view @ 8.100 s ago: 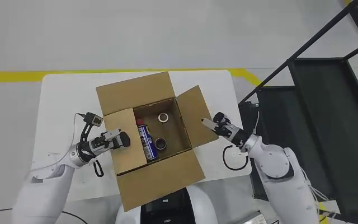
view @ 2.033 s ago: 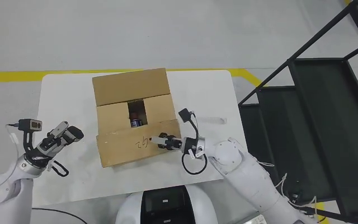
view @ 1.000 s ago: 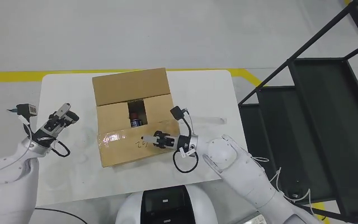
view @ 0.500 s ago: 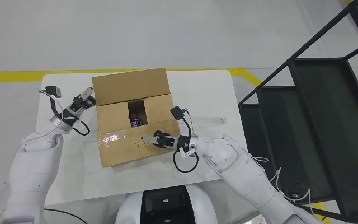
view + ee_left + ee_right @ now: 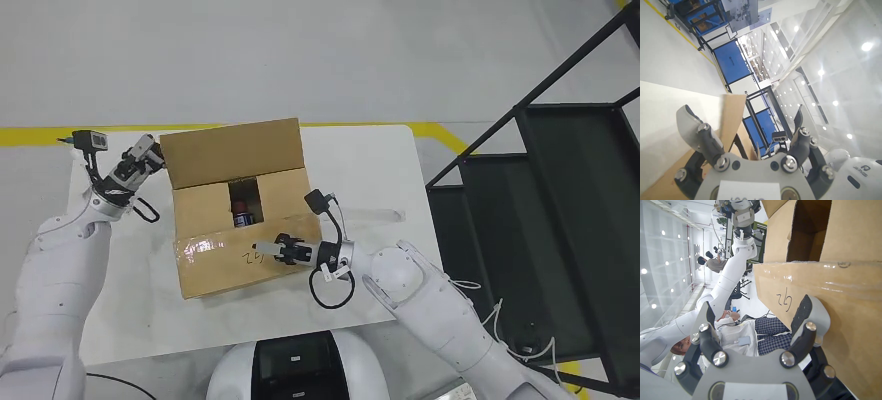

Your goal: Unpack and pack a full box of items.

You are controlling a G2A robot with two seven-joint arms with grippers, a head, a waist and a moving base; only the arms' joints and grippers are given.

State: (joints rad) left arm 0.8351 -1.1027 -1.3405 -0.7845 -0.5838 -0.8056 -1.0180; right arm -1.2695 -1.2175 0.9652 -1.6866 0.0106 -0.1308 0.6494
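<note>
The cardboard box (image 5: 235, 150) stands mid-table. Its near flap (image 5: 225, 265), taped and marked in pen, is folded down over the top. The far flap stands raised. A can (image 5: 241, 213) shows through the gap between the flaps. My right gripper (image 5: 272, 247) is open, and one finger (image 5: 806, 311) rests on the near flap (image 5: 838, 298). My left gripper (image 5: 148, 154) is at the far flap's left corner. It is open, with the flap's edge (image 5: 732, 113) between the spread fingers of the left gripper (image 5: 742, 113).
The white table (image 5: 380, 170) has bare room to the left and right of the box. Dark metal stairs (image 5: 540, 200) rise just off its right side. A yellow floor line (image 5: 60, 135) runs behind the table.
The box's flaps, open at first, are now folded in, except the far one. My left arm swung from the table's near left up to the far flap's corner. The right gripper has moved onto the near flap.
</note>
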